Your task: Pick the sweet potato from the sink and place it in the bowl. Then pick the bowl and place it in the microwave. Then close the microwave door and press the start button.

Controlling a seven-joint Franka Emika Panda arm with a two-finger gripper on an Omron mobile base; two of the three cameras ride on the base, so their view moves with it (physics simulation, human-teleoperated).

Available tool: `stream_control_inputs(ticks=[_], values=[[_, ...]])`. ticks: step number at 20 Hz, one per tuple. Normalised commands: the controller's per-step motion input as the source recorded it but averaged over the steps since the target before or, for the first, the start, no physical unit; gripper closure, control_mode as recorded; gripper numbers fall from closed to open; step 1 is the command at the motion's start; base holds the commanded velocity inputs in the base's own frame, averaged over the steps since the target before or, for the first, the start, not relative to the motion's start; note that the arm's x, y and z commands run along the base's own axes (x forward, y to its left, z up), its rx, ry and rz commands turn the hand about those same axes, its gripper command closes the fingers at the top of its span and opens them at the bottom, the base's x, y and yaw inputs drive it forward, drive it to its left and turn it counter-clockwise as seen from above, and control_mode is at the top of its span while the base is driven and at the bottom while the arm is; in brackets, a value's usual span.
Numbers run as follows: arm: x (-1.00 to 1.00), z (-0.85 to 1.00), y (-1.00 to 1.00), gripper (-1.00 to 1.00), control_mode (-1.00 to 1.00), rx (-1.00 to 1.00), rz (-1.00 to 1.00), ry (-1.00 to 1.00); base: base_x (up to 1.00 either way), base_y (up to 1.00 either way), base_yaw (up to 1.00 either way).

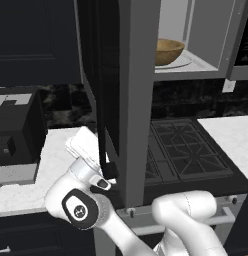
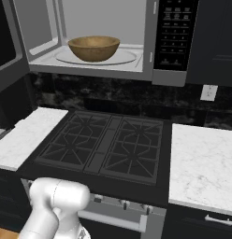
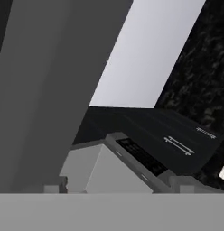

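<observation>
The bowl sits on the white plate inside the microwave, so loading looks done. The door stands open, swung outward over the counter. The hand is low behind its edge, apparently to push it shut; whether it is spread or holding anything I cannot tell.

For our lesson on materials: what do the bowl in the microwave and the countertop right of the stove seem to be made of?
Bowl: probably wood with a matte finish, from its light-brown, faintly mottled surface. Countertop: looks like polished white marble or similar stone, from its fine grey veining; being rendered, it stays a guess.
</observation>
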Motion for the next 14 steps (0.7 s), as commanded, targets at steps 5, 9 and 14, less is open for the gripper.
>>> stream_control_inputs(ticks=[5, 9, 14], values=[[-0.43, 0.88, 0.19, -1.0, -1.0, 0.01, 0.0, -0.13, 0.0, 0.0, 0.0], [-0.18, 0.64, -0.18, -1.0, -1.0, 0.07, 0.0, -0.07, 0.0, 0.0, 0.0], [-0.18, -0.07, -0.02, -1.0, -1.0, 0.02, 0.01, -0.02, 0.0, 0.0, 0.0]])
